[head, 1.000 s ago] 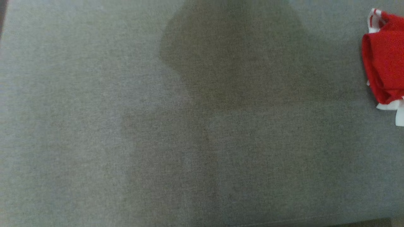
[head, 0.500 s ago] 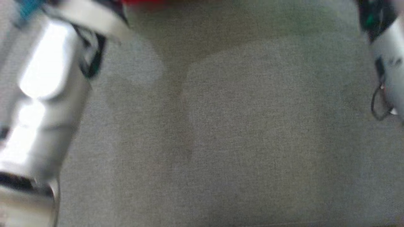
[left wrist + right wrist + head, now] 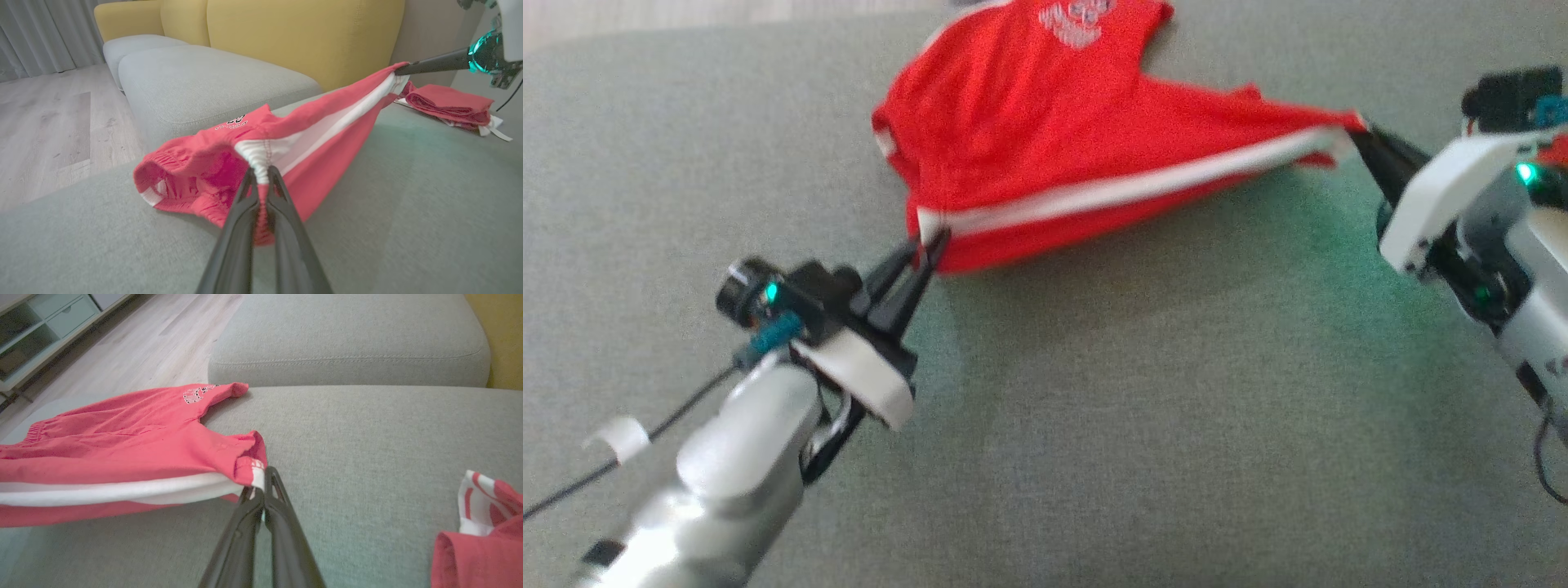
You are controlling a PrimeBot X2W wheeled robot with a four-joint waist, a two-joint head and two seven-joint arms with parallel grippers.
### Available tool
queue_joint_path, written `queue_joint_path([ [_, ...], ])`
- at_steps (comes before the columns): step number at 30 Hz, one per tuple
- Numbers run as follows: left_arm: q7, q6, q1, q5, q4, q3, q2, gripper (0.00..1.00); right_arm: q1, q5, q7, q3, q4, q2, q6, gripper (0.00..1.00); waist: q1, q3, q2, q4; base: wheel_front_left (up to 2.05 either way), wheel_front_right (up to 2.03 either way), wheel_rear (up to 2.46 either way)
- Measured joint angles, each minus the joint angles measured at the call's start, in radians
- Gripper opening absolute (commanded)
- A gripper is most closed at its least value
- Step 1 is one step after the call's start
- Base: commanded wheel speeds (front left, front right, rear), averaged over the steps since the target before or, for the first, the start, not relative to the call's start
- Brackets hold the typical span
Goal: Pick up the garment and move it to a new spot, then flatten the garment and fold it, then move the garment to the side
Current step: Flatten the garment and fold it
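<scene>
The garment (image 3: 1045, 139) is a pair of red shorts with a white side stripe and a small print, stretched over the grey cushion (image 3: 1143, 425) at the top of the head view. My left gripper (image 3: 927, 241) is shut on its waistband corner, seen close in the left wrist view (image 3: 261, 171). My right gripper (image 3: 1356, 135) is shut on the hem end of the same stripe, where the garment (image 3: 135, 449) meets the right gripper (image 3: 259, 482). The near edge hangs taut between the two grips, lifted off the cushion. The far part lies on the fabric.
A second, folded red and white garment (image 3: 449, 106) lies on the cushion beyond my right gripper, also at the right wrist view's corner as a red bundle (image 3: 482, 547). A yellow backrest (image 3: 302, 36) rises behind. Wooden floor (image 3: 155, 339) lies past the cushion's edge.
Both arms have come down, so the picture shifted from bare cushion to both arms and the stretched garment. The garment has moved down and across with my grippers.
</scene>
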Motion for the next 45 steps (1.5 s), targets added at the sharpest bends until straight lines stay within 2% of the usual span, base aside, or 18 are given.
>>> queue_joint_path([
  [7, 0.000, 0.000, 0.087, 0.000, 0.007, -0.093, 0.009, 0.00, 0.084, 0.101, 0.126, 0.089, -0.078, -0.087, 0.000, 0.00, 0.0001, -0.089, 0.0000, 0.003, 0.00, 0.00, 0.00],
  [12, 0.000, 0.000, 0.137, 0.005, 0.005, -0.106, 0.015, 0.00, 0.135, 0.159, 0.182, 0.127, -0.132, -0.139, 0.000, 0.00, 0.0001, -0.140, 0.0000, -0.004, 0.00, 0.00, 0.00],
  [19, 0.000, 0.000, 0.245, 0.009, -0.033, -0.105, 0.030, 0.00, 0.203, 0.202, 0.216, 0.169, -0.204, -0.189, 0.000, 0.00, 0.0001, -0.205, 0.0000, -0.028, 0.00, 0.00, 0.00],
  [26, 0.000, 0.000, 0.375, 0.002, -0.110, -0.108, 0.031, 0.00, 0.286, 0.228, 0.234, 0.198, -0.314, -0.290, 0.000, 0.00, 0.0000, -0.253, 0.0000, -0.049, 0.00, 0.00, 0.00],
  [30, 0.000, 0.000, 0.395, -0.001, -0.138, -0.107, 0.031, 0.00, 0.307, 0.246, 0.235, 0.188, -0.341, -0.335, 0.000, 0.00, 0.0001, -0.254, 0.0001, -0.048, 0.00, 0.00, 0.00],
  [40, 0.000, 0.010, 0.368, 0.021, -0.166, -0.057, 0.002, 0.00, 0.293, 0.195, 0.198, 0.138, -0.351, -0.346, 0.000, 0.00, 0.0003, -0.217, 0.0000, -0.017, 0.00, 0.00, 0.00],
  [45, 0.000, 0.010, 0.300, 0.036, -0.172, -0.009, -0.021, 0.00, 0.199, 0.128, 0.197, 0.109, -0.335, -0.337, 0.000, 0.00, 0.0003, -0.177, 0.0000, 0.014, 0.00, 0.00, 0.00],
])
